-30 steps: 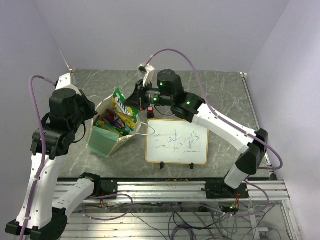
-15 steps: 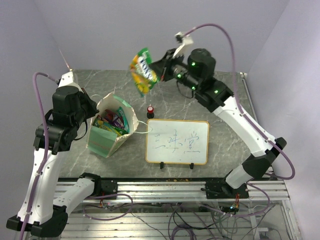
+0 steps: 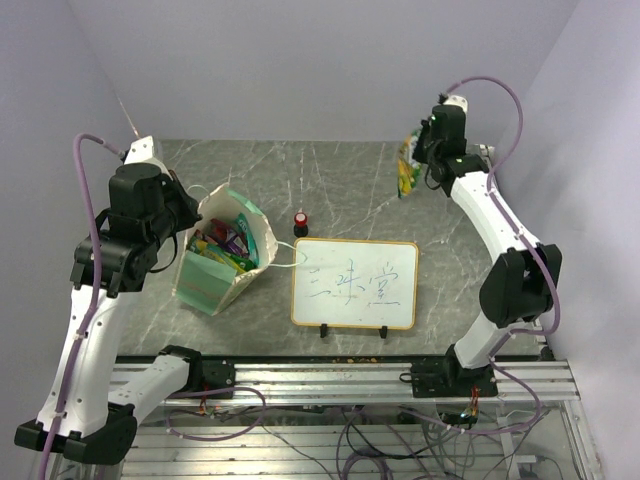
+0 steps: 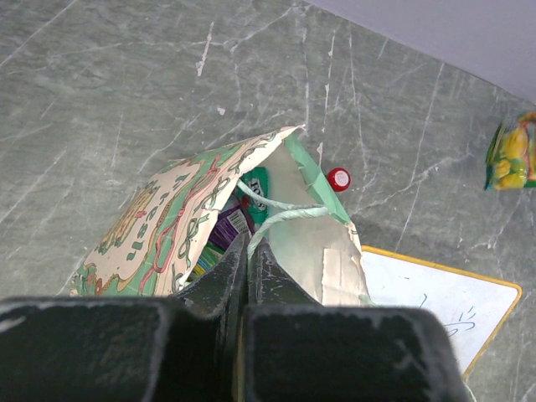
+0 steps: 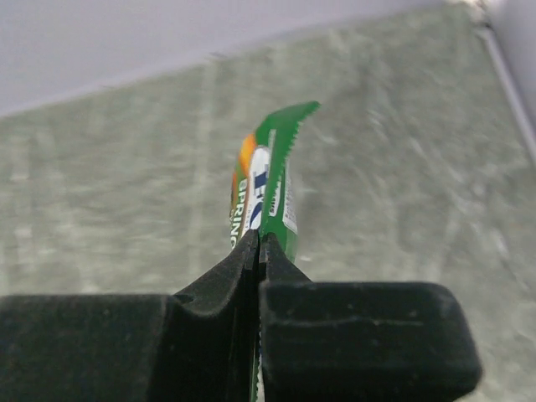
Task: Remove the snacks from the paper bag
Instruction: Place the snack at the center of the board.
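The cream and mint-green paper bag (image 3: 222, 262) stands open at the left, with several snack packets (image 3: 222, 247) inside; it also shows in the left wrist view (image 4: 159, 226). My left gripper (image 4: 249, 244) is shut on the bag's white string handle (image 4: 285, 216). My right gripper (image 5: 261, 241) is shut on a green and yellow snack packet (image 5: 266, 188) and holds it in the air over the table's far right (image 3: 408, 168). That packet also shows at the right edge of the left wrist view (image 4: 511, 152).
A small red-topped black knob (image 3: 300, 221) stands just right of the bag. A wood-framed whiteboard (image 3: 355, 284) with writing lies in front of it, right of the bag. The table's right edge (image 3: 500, 210) is near my right gripper.
My right gripper has lifted the green and yellow packet out of the bag and carried it down and across to the far right. The bag and my left gripper have stayed in place.
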Action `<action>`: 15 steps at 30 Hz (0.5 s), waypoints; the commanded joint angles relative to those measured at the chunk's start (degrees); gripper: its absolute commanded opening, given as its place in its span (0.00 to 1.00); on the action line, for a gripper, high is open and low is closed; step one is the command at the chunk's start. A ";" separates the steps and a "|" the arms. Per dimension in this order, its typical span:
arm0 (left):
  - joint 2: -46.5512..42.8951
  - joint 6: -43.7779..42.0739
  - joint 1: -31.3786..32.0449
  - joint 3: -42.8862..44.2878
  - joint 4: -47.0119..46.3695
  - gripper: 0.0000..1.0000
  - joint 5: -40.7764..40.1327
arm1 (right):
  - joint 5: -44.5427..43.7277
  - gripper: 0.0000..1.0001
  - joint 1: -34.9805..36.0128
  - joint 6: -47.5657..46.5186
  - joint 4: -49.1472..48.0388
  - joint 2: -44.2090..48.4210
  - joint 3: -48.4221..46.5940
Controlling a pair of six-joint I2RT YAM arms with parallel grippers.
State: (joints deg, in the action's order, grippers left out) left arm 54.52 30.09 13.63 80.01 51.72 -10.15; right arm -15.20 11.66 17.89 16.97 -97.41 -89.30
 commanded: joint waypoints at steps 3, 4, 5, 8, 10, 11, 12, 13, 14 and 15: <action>-0.83 0.37 -0.27 0.72 -2.32 0.07 1.83 | -9.66 0.00 -8.26 -3.58 1.57 -0.03 3.51; -0.27 0.36 -0.27 1.51 -1.66 0.07 2.16 | -10.54 0.00 -9.57 -3.50 2.78 -0.13 4.09; 0.14 0.28 -0.28 2.20 -1.31 0.07 2.83 | -11.59 0.00 -10.92 -3.52 3.73 0.24 4.85; -0.01 -0.25 -0.29 2.71 -1.12 0.07 3.46 | -17.73 0.00 -13.83 -4.32 5.79 2.00 8.50; -0.80 -0.50 -0.27 1.81 -1.31 0.07 2.27 | -19.15 0.00 -14.94 -6.17 4.77 3.37 12.04; -1.02 -0.58 -0.27 1.40 -1.31 0.07 1.72 | -19.69 0.00 -14.99 -7.02 3.97 3.51 14.02; -0.96 -0.45 -0.27 1.34 -0.94 0.07 1.31 | -19.71 0.00 -14.96 -7.48 3.27 3.26 15.09; -0.66 -0.12 -0.27 1.65 -0.43 0.07 1.35 | -19.34 0.00 -14.92 -7.17 3.35 2.38 15.61; -0.37 -0.04 -0.27 2.12 -0.03 0.07 2.08 | -18.92 0.00 -14.88 -6.30 3.84 0.99 15.42; -0.12 -0.09 -0.27 2.53 0.35 0.07 3.10 | -17.86 0.00 -14.64 -5.45 4.64 -0.90 14.36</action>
State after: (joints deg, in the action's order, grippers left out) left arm 54.63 30.00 13.63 80.31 52.49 -8.93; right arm -31.46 -3.77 12.47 21.89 -96.16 -74.17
